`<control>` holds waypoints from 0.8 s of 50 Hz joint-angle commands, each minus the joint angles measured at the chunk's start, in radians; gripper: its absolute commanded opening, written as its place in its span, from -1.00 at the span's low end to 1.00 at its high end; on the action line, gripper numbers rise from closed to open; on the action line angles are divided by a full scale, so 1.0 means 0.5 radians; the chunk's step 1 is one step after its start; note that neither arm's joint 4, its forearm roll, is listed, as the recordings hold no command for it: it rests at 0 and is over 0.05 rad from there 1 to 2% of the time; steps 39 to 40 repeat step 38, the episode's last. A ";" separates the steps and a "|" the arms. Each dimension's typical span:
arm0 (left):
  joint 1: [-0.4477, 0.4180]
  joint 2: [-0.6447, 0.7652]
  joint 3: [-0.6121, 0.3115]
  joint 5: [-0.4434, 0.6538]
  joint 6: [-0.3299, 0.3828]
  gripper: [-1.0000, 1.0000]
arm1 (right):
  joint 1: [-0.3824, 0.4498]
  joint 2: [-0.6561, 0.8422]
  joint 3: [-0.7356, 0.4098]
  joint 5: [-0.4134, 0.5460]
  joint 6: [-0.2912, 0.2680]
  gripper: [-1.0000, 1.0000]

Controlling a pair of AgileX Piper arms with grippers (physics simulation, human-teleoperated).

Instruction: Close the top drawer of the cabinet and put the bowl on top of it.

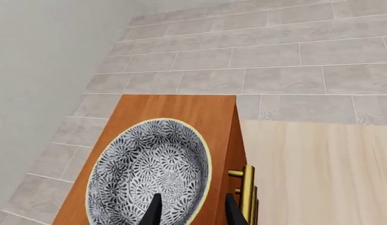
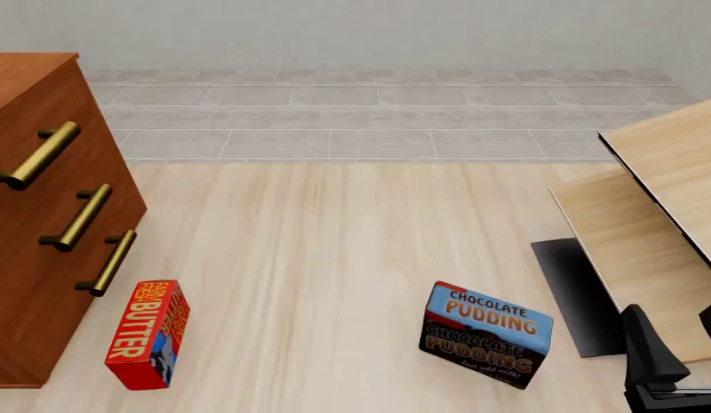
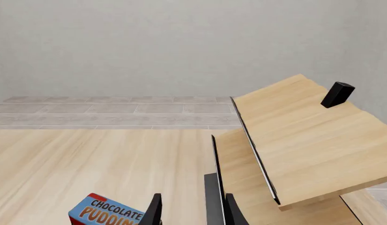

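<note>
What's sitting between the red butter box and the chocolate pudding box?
Nothing: in the front view, only bare table lies between the butter box and pudding box.

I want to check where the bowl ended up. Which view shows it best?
The left wrist view: the bowl sits on the cabinet top, nearly whole, with the left gripper's fingers over its near rim. The front view cuts off that part of the cabinet top; the right wrist view shows no bowl.

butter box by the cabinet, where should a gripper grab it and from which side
Probably from above, closing across the two broad printed faces of the red butter box. It stands on a narrow side, leaning slightly, so its thin dimension fits between the fingers. The cabinet crowds its left, so a side approach looks cramped.
</note>
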 commanded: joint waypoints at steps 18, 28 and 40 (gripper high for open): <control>-0.074 -0.180 -0.389 0.388 0.031 1.00 | 0.001 -0.026 -0.001 0.025 0.000 1.00; -0.090 -0.276 -0.493 0.554 0.036 1.00 | 0.000 -0.025 -0.001 0.025 0.001 1.00; -0.092 -0.422 -0.533 0.711 0.049 1.00 | 0.001 -0.026 -0.001 0.025 -0.001 1.00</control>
